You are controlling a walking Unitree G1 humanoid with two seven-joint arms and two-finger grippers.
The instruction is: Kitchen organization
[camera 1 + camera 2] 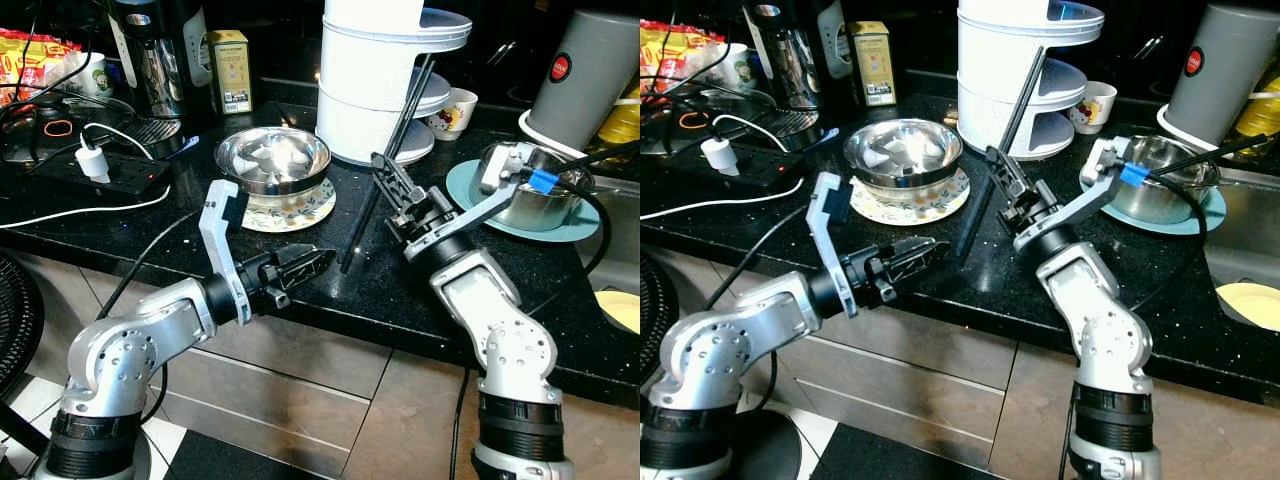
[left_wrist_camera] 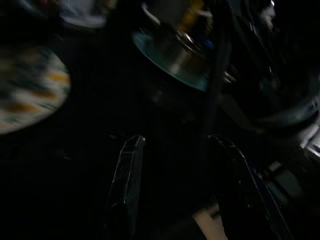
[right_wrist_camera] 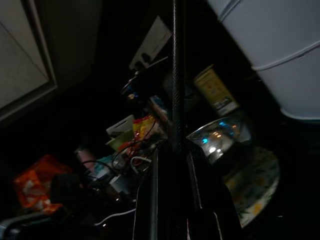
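A pair of long black chopsticks [image 1: 402, 130] slants from the white tiered rack [image 1: 365, 100] down to the black counter [image 1: 330, 300]. My right gripper [image 1: 382, 165] is shut on the sticks near their middle; in the right wrist view the sticks [image 3: 177, 75] run straight out between its fingers [image 3: 200, 185]. Low over the counter's front edge, my left gripper [image 1: 318, 260] is open, its tips just left of the sticks' lower end. The left wrist view shows its two fingers [image 2: 127, 175] apart, with the dark sticks [image 2: 216, 90] ahead.
A steel bowl [image 1: 272, 160] sits on a floral plate [image 1: 305, 212] behind the left gripper. A steel pot [image 1: 535, 190] on a teal plate [image 1: 465, 190] stands right of the right arm. A power strip [image 1: 110, 172], coffee maker [image 1: 155, 50], yellow box [image 1: 230, 70] and grey canister [image 1: 590, 70] line the back.
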